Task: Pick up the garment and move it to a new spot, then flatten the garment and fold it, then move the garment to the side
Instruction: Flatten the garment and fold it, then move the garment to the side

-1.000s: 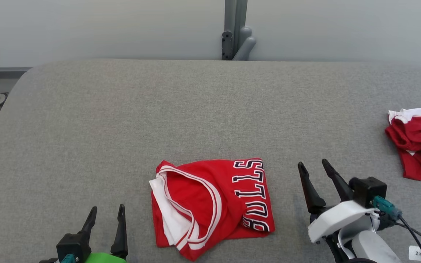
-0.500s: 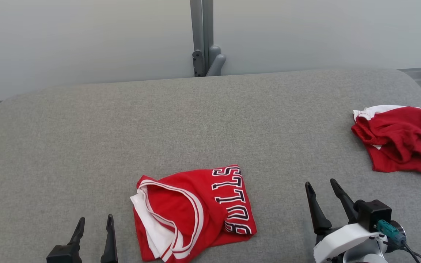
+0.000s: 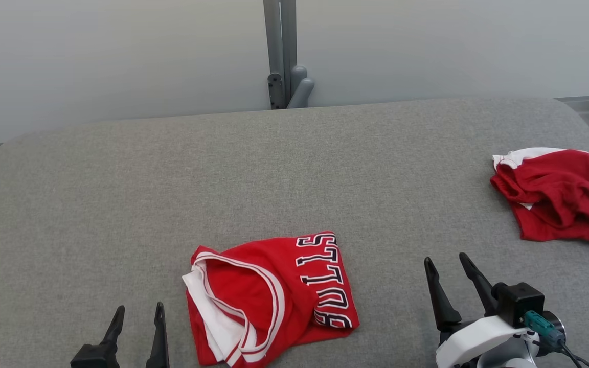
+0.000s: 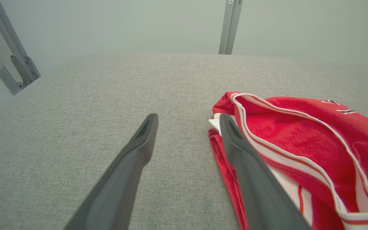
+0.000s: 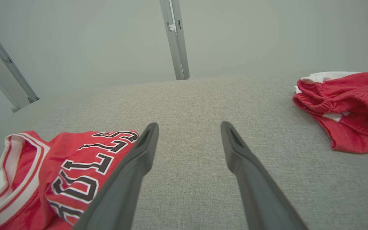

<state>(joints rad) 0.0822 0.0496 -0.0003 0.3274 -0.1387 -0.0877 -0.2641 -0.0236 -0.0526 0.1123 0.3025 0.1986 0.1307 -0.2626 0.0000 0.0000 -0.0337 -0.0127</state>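
My read: the fold looks done and I'm on the last bit, getting this thing off to the side.

The left pincer (image 3: 140,307) is released with nothing in it, fingers spread, low over the grey surface (image 3: 223,168). Just to its right, close to its right finger but not touching, is the jersey (image 3: 269,296). It's red with white-and-red striped trim, and the black and white lettering runs along the edge nearest the other arm. It's folded into a chunky rough square, a bit puffy, with white fabric poking out at the corner closest to the left pincer, so not super crisp.

The right pincer (image 3: 445,258) sits on the jersey's other side, near but clear of it, also released and empty.

Next move imo: bring both pincers in on opposite edges and pinch through all the layers, otherwise the fold probably pops open on the way over.

Well off to the right pincer's right there's a crumpled pair of red shorts (image 3: 555,199), nothing near them.
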